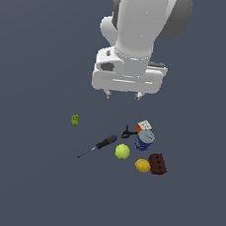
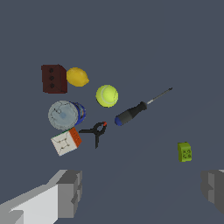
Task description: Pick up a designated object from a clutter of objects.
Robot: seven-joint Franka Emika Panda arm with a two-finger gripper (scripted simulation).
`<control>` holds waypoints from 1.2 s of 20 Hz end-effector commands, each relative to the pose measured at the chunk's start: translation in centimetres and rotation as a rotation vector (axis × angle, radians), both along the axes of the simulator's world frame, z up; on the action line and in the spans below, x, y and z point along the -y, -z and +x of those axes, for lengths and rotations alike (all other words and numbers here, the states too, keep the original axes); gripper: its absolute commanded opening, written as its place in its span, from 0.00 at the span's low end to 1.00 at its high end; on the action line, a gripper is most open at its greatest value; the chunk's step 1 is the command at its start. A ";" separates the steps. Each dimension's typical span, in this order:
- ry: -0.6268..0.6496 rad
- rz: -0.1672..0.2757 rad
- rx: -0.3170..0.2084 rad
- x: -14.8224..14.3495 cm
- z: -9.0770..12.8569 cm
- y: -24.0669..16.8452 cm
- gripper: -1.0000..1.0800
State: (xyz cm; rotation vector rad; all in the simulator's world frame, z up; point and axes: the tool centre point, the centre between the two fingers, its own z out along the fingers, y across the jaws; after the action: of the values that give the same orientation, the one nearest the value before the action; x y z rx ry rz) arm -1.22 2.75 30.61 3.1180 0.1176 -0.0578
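- My tool (image 1: 122, 94) hangs with its fingers spread wide, holding nothing, well above the clutter.
- The dark red-brown rectangular block with round holes (image 1: 158, 164) lies on the grey table, touching the yellow lemon (image 1: 142, 165).
- It looks rigid and light; I'd pinch its flat long sides, away from the lemon.

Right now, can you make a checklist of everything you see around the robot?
Surface: plain dark grey floor, flat.
Job's thing: dark red block beside the lemon, ungrasped.
Clutter: tennis ball, screwdriver, blue can, multicoloured cube, black clamp; small green piece lies apart.
Gripper: gripper open, high above the pile, holding nothing.
Cables: nothing seen.
Surroundings: nothing seen.
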 end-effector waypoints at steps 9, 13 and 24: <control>-0.001 -0.011 -0.022 1.9 -0.3 1.3 0.96; -0.001 -0.012 -0.023 2.1 -0.3 1.4 0.96; -0.006 -0.016 -0.018 0.6 1.4 2.6 0.96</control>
State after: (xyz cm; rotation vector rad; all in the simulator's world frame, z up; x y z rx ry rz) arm -0.28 1.72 28.35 3.1026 0.1241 -0.0871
